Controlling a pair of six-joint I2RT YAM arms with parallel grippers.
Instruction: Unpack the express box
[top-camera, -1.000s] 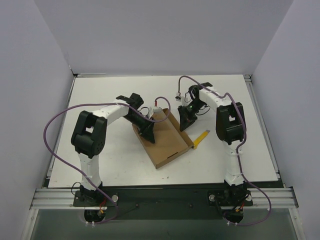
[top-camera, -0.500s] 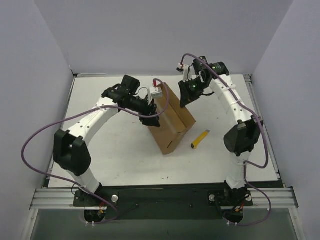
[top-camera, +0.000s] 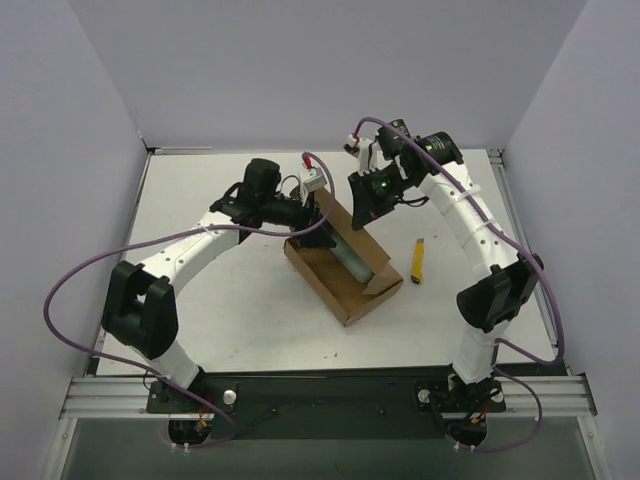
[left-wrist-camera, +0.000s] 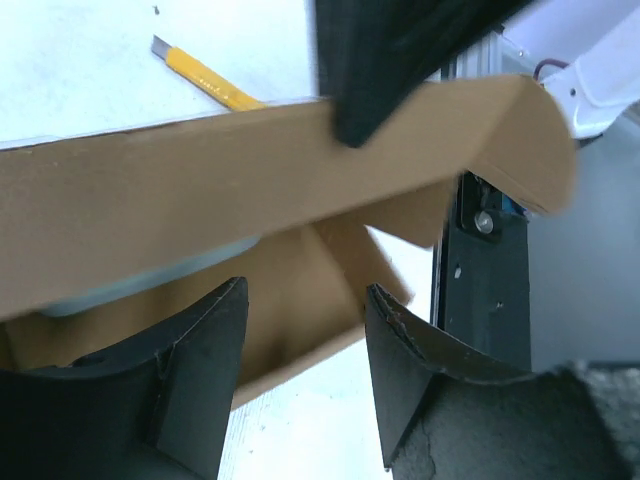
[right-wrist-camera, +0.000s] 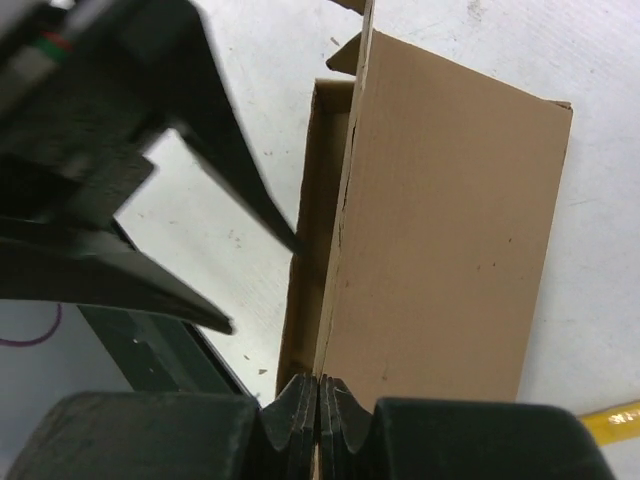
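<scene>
The express box, brown cardboard, lies open mid-table with its flap lid standing upright. My right gripper is shut on the lid's top edge; the right wrist view shows the pads pinching the cardboard lid. A pale green rounded object lies inside the box. My left gripper hovers at the box's far-left corner, open with nothing between its fingers. In the left wrist view the box wall crosses ahead of the jaws.
A yellow-handled cutter lies on the white table just right of the box, also in the left wrist view as the cutter. Grey walls enclose the table on three sides.
The box went from closed and tipped up to lying flat with its lid held up, baring the pale green object. My left gripper's jaws widened. The cutter sits farther right.
</scene>
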